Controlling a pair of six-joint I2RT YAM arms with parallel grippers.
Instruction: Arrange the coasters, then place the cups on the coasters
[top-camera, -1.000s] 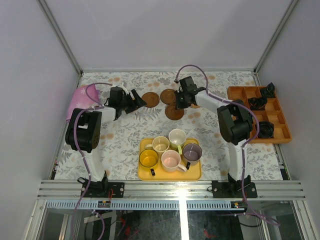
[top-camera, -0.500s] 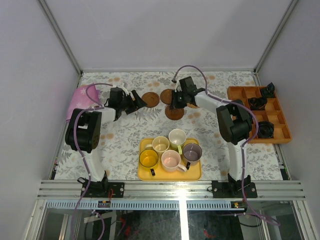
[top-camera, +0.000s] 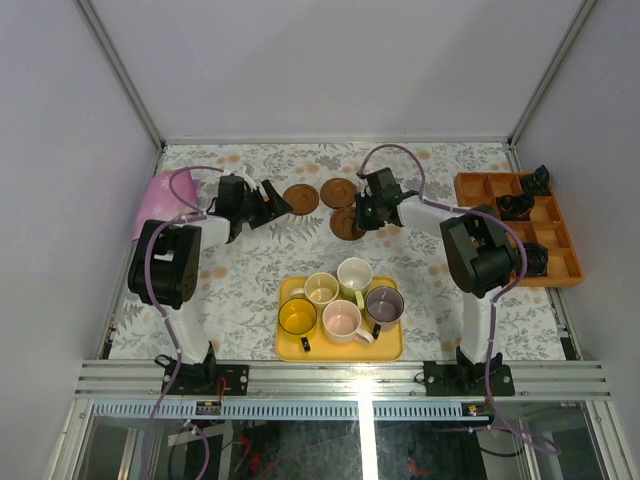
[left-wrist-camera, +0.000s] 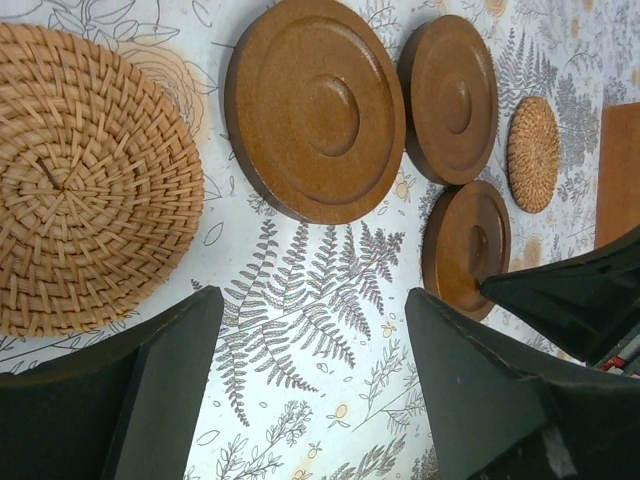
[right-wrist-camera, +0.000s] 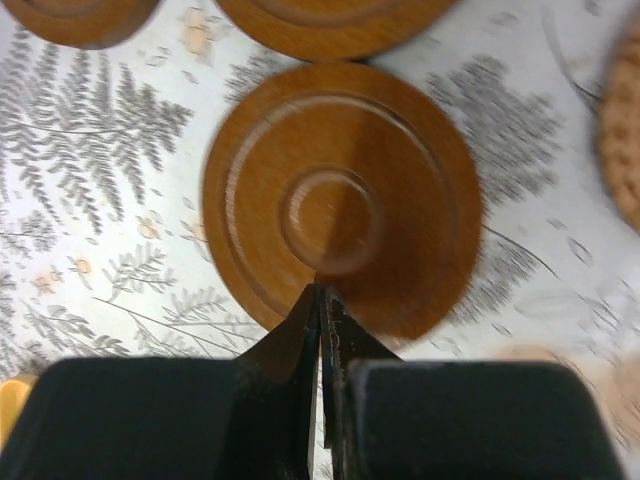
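Three dark brown coasters lie at the back middle (top-camera: 300, 196), (top-camera: 338, 192), (top-camera: 347, 226). My right gripper (right-wrist-camera: 322, 290) is shut, and its tips rest on the nearest brown coaster (right-wrist-camera: 390, 170), by its centre ring. My left gripper (left-wrist-camera: 315, 300) is open over bare tablecloth, holding nothing. A tan woven coaster (left-wrist-camera: 80, 180) lies just ahead on its left, and the largest-looking brown coaster (left-wrist-camera: 315, 105) is ahead. A second woven coaster (left-wrist-camera: 535, 150) lies farther off. The cups stand on the yellow tray (top-camera: 390, 345): yellow (top-camera: 297, 316), cream (top-camera: 321, 289), pale green (top-camera: 354, 273), purple-grey (top-camera: 384, 303) and pink (top-camera: 342, 321).
An orange compartment box (top-camera: 560, 265) with small black objects sits at the right edge. A pink cloth (top-camera: 155, 200) lies at the left edge. The right gripper's dark finger (left-wrist-camera: 575, 290) shows at the right of the left wrist view.
The right arm's elbow has swung to the right and its wrist has shifted slightly, tips staying on the near brown coaster. The left arm has hardly moved.
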